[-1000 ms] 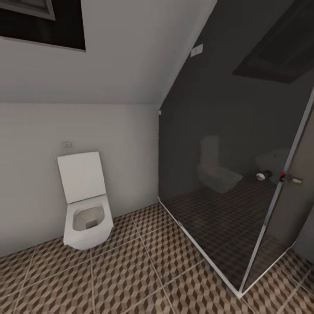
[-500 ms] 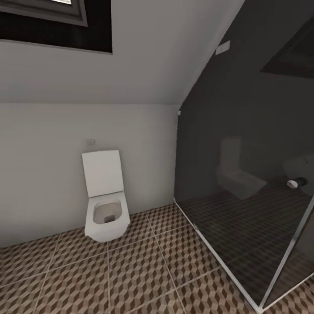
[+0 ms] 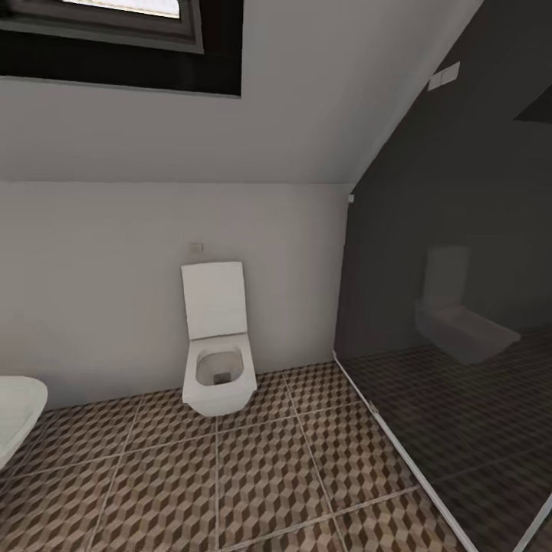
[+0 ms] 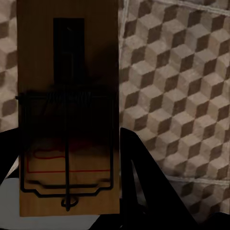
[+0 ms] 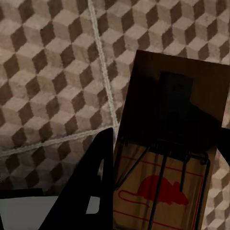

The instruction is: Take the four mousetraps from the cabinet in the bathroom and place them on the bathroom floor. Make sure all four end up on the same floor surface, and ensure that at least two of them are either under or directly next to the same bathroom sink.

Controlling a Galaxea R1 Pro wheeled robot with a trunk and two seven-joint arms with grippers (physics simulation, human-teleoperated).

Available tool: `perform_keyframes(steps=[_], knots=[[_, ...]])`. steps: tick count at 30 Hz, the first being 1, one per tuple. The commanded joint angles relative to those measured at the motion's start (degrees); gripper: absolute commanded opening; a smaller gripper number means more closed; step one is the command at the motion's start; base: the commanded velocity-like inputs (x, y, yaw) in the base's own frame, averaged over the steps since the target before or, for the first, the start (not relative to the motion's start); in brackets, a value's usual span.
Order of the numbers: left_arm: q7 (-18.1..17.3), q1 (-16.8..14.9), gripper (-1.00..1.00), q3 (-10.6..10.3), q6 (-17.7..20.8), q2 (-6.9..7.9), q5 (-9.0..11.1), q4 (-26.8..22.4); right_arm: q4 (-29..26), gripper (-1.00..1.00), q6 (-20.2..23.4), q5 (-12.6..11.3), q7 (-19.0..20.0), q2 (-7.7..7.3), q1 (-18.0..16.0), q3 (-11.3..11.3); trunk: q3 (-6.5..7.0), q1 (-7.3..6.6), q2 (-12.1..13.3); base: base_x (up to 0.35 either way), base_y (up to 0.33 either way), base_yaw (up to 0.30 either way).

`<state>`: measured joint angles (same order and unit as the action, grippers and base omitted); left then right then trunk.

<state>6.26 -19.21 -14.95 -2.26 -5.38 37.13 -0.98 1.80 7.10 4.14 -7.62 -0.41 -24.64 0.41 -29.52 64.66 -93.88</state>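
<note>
In the left wrist view a mousetrap [image 4: 67, 62], a brown wooden slab with a grey wire spring and bar, sits between my left gripper's [image 4: 69, 139] black fingers [image 4: 143, 182], which are shut on it above the bathroom floor [image 4: 177, 96]. My right gripper [image 5: 165, 139] is shut on a second mousetrap [image 5: 177, 110] printed with a red mouse, its dark finger [image 5: 93, 182] against the slab's edge. The cube-patterned bathroom floor [image 3: 253, 475] spreads across the head view. The cabinet is out of view.
A white wall-hung toilet [image 3: 218, 353] with its lid up stands against the white back wall. A dark glass shower enclosure [image 3: 460, 330] closes off the right side. The edge of a white rounded fixture [image 3: 15, 414] shows at the far left. A dark skylight [image 3: 123, 38] sits in the sloped ceiling.
The head camera has swung left: the toilet and shower glass have slid right in the picture, and a white fixture's edge has come into view at the left.
</note>
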Motion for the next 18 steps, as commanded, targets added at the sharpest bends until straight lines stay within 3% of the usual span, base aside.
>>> perform_keyframes(steps=[1,18], knots=[[0.25,-0.04,-1.0,-0.47,-0.13,0.02,0.33,0.05,0.07,-1.0,0.14,0.34,-0.1,0.01,-0.06,0.03,-0.06,0.0,-0.03,0.0,0.0,0.272],[0.52,-0.05,-1.0,-0.43,-0.12,0.72,0.36,0.19,0.08,-1.0,-0.28,0.31,-0.14,0.06,-0.06,0.03,-0.06,0.0,-0.03,0.01,0.0,0.265]])
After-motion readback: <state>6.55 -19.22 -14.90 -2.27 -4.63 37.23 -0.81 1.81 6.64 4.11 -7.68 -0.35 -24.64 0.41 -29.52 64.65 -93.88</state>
